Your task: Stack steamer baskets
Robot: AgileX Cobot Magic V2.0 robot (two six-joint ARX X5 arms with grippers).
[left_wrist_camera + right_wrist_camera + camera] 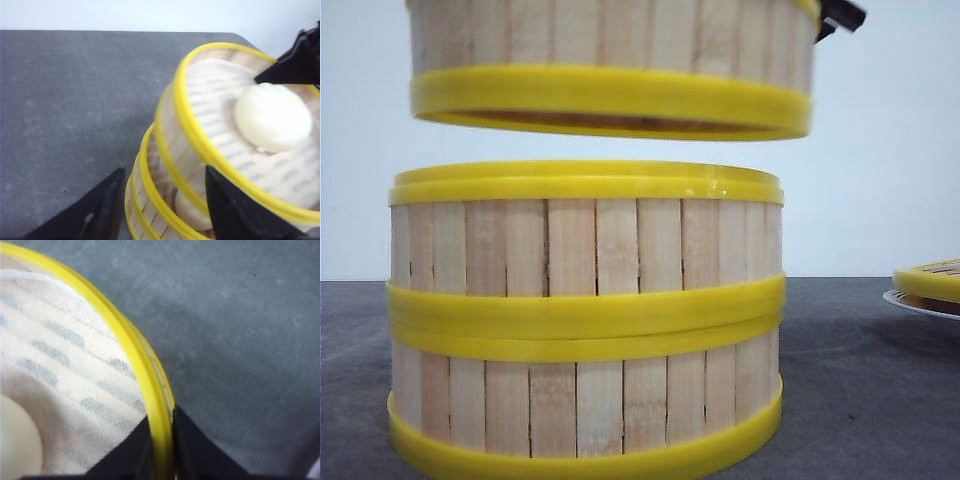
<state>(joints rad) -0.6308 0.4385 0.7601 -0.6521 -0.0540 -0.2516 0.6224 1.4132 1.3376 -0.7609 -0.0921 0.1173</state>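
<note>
Two steamer baskets stand stacked on the grey table, the upper one (585, 250) on the lower one (585, 410). A third steamer basket (610, 60) hangs just above them with a gap between, roughly over the stack and slightly tilted. My right gripper (161, 415) is shut on its yellow rim (150, 390), one finger inside and one outside; it also shows as my right gripper (840, 15) at the basket's top right. A white bun (272, 117) lies on cloth in the lifted basket. My left gripper (164, 175) is open above the stack's edge, touching nothing.
Another bun (192, 212) sits in the stack's upper basket. A yellow-rimmed slatted lid (930, 280) rests on a white plate (920, 303) at the far right. Bare grey table (75, 100) stretches beside the stack, and a white wall stands behind.
</note>
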